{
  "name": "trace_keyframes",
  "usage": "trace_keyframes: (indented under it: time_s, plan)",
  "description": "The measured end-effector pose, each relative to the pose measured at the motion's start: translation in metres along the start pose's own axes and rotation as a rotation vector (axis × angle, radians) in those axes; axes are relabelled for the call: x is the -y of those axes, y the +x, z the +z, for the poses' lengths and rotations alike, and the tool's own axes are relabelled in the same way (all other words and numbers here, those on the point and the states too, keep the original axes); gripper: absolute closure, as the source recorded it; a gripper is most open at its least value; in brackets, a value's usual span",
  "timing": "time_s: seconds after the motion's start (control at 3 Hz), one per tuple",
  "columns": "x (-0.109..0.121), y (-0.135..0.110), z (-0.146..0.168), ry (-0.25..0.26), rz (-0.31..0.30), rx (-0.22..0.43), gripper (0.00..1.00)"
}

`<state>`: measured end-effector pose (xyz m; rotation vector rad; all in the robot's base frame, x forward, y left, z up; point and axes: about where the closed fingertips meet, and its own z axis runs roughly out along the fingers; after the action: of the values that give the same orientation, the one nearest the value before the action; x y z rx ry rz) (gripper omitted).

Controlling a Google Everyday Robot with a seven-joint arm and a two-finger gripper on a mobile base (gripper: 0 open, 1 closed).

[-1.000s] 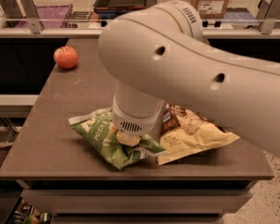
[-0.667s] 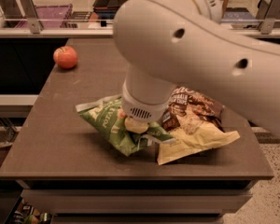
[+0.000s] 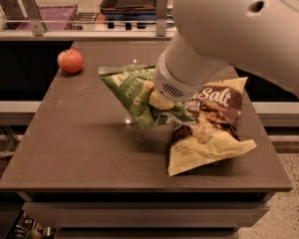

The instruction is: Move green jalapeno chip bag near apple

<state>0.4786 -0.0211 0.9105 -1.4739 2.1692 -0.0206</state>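
1. The gripper [image 3: 155, 94] sat over the middle of the tabletop [image 3: 79, 148], under the thick white arm [image 3: 229, 29]. Its jaws appeared closed on the green jalapeno chip bag [image 3: 129, 91], pinching it near its right-hand end; the tips themselves were hidden.
2. The green jalapeno chip bag was tilted, its upper left corner raised. A shadow lay beneath its lower edge, so it looked lifted clear of the tabletop, or nearly so.
3. The tan-and-brown Sea Salt bag [image 3: 204, 143] lay just right of the jaws, its left edge overlapped by the green bag's right end and its upper edge tucked behind the wrist. Whether it was caught in the grip as well could not be told.
4. The apple [image 3: 70, 61] stood near the far left corner of the tabletop, well apart from the green bag, with bare surface between them.
5. Judged from this, the grasp and lift were done. What remained was the carry to the far left, setting the bag down beside the apple without nudging it, and releasing. The overlapped Sea Salt bag might be dragged along.
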Motion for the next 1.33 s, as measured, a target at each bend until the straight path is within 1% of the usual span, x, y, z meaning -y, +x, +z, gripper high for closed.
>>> trace_keyframes:
  time_s: [0.33,0.67,1.0,1.33]
  plan:
    - [0.043,-0.018,-0.003,0.069,0.019,0.081,1.0]
    - [0.073,-0.047,0.005,0.095,-0.006,0.12,1.0]
    - [0.092,-0.084,0.026,0.106,-0.066,0.137,1.0]
    - [0.104,-0.108,0.047,0.125,-0.136,0.162,1.0]
